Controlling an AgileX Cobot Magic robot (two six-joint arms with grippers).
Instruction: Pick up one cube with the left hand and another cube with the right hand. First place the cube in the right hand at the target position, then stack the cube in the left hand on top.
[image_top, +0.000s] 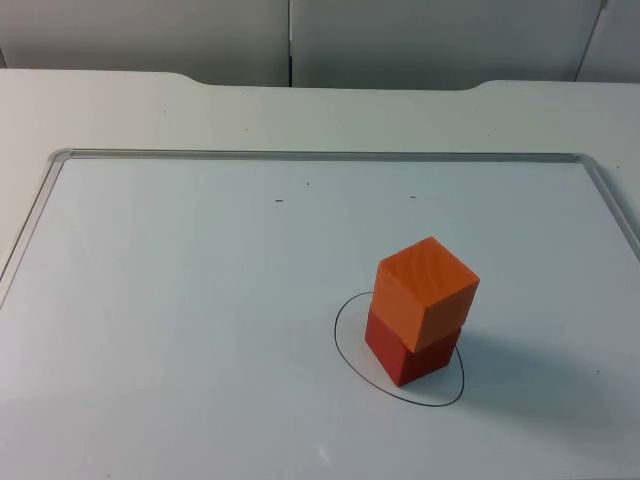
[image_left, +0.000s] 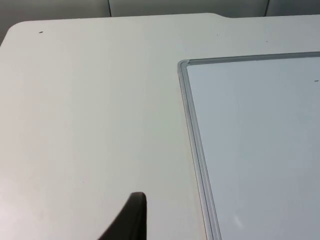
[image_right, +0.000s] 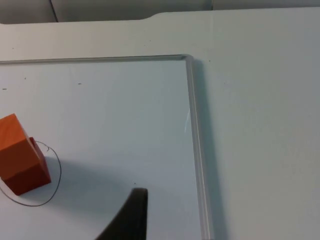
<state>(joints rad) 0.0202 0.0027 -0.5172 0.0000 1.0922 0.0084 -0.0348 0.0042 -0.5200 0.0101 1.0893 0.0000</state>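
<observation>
An orange cube (image_top: 428, 293) rests on top of a red cube (image_top: 410, 352), turned a little against it. The stack stands inside a black hand-drawn oval (image_top: 345, 340) on the whiteboard, right of centre. Neither cube is held. In the right wrist view the same orange cube (image_right: 16, 145) sits on the red cube (image_right: 31, 179), and my right gripper (image_right: 132, 215) hovers over the board well to the right of the stack. My left gripper (image_left: 131, 220) hangs above the bare table, outside the board's left frame, far from the cubes.
A whiteboard with a raised metal frame (image_top: 320, 155) lies flat on the white table (image_top: 120, 110). The frame's left corner (image_left: 184, 65) and its right corner (image_right: 189, 60) are close to the grippers. A grey partition wall (image_top: 300, 40) closes the far side.
</observation>
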